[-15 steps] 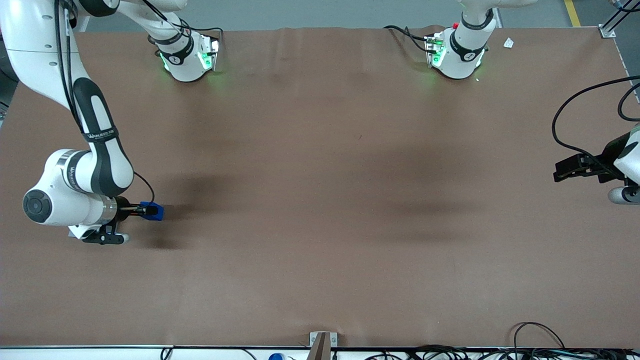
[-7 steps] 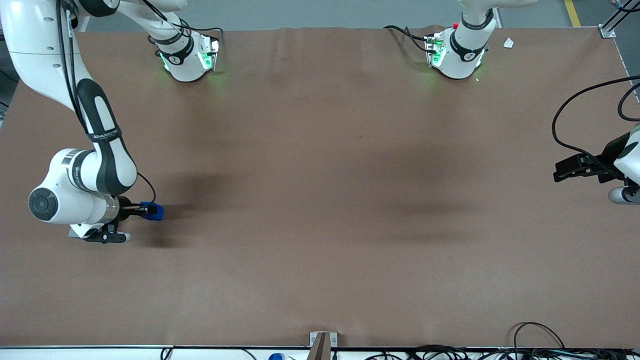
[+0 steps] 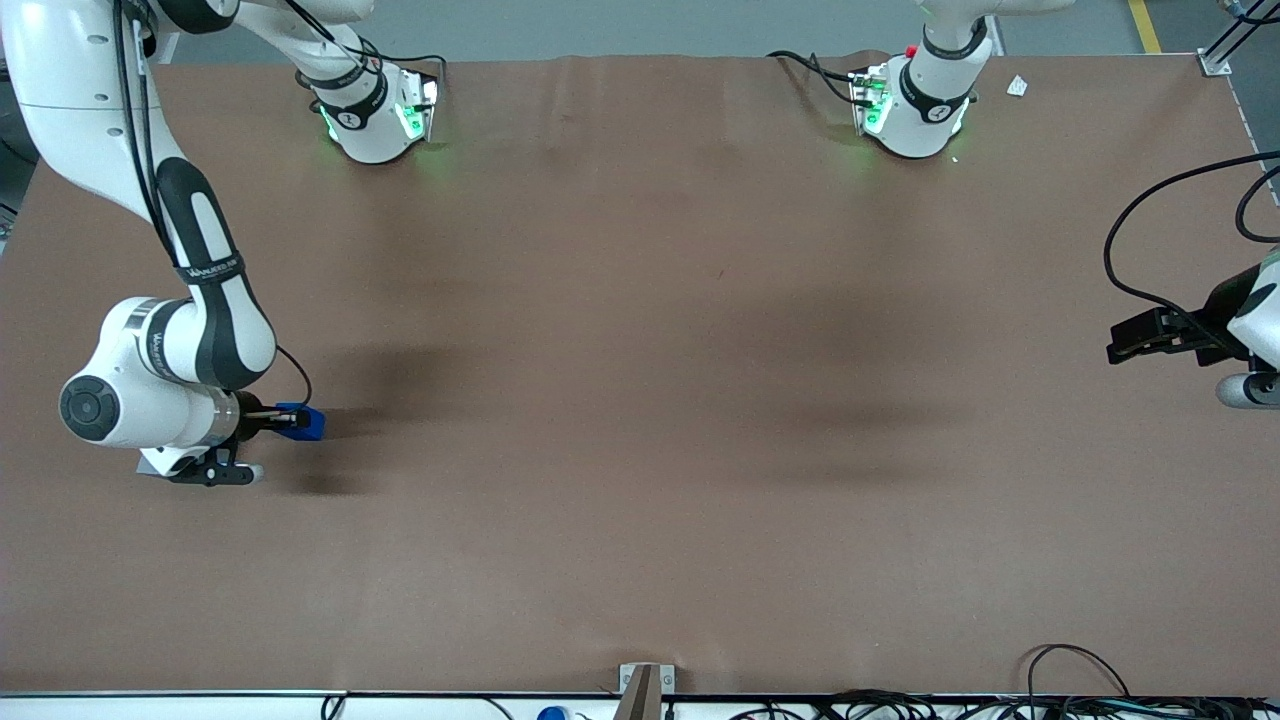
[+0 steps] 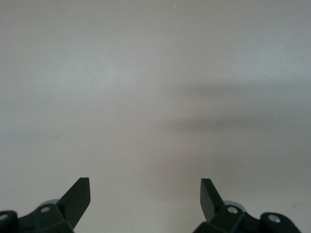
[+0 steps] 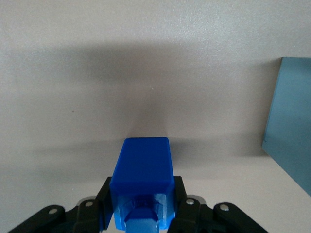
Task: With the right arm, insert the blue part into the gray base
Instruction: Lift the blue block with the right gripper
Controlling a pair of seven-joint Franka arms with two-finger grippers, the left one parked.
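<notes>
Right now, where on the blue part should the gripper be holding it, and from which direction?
As it is held: the gripper is shut on the blue part's two flat side faces, near the stub end, coming in along its length. Those parallel faces suit the fingers and leave the free end clear. The gray base is in view.

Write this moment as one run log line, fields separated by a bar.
phase: grasping | gripper: shut on blue part, toward working arm's end of table | gray base: in view

We see the blue part (image 3: 303, 423), a small bright-blue block, clamped between the fingers of the claw (image 3: 290, 423) on the right arm (image 3: 190, 300), low over the brown counter (image 3: 640, 400) toward the working arm's end. Its long body (image 5: 142, 180) juts forward past the fingertips.
</notes>
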